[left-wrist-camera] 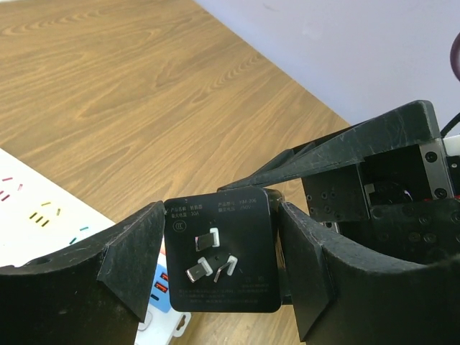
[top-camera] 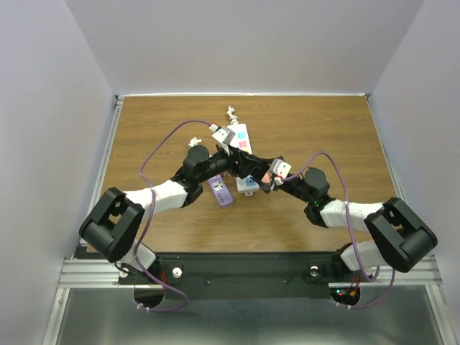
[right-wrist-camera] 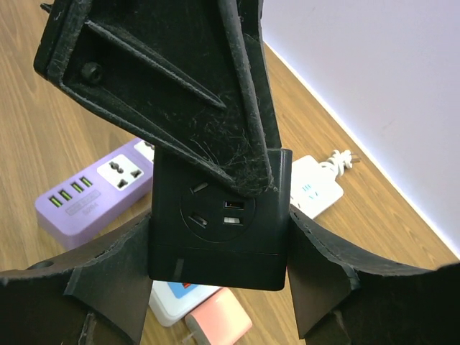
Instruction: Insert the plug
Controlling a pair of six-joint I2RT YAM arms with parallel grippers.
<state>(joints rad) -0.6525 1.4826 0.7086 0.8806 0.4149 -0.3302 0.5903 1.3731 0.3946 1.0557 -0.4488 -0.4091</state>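
Note:
A black square adapter plug (left-wrist-camera: 248,287) is held above the table where the two grippers meet (top-camera: 251,169). My left gripper (left-wrist-camera: 221,248) is opening at its sides, and its face with three metal prongs (left-wrist-camera: 208,255) points at the left wrist camera. My right gripper (right-wrist-camera: 219,244) is shut on the same adapter (right-wrist-camera: 215,266) from the other side, where its socket face with two USB ports shows. One left finger (right-wrist-camera: 194,93) crosses the top of that face. A purple power strip (right-wrist-camera: 93,194) lies on the table below; it also shows in the top view (top-camera: 221,190).
A white power strip (top-camera: 241,136) with coloured socket marks lies behind the grippers, its cord (top-camera: 231,113) bundled at the far end. The strip's near end, with a blue socket mark (top-camera: 247,184), and a pink plug (right-wrist-camera: 219,320) lie under the grippers. White walls surround the wooden table (top-camera: 323,129).

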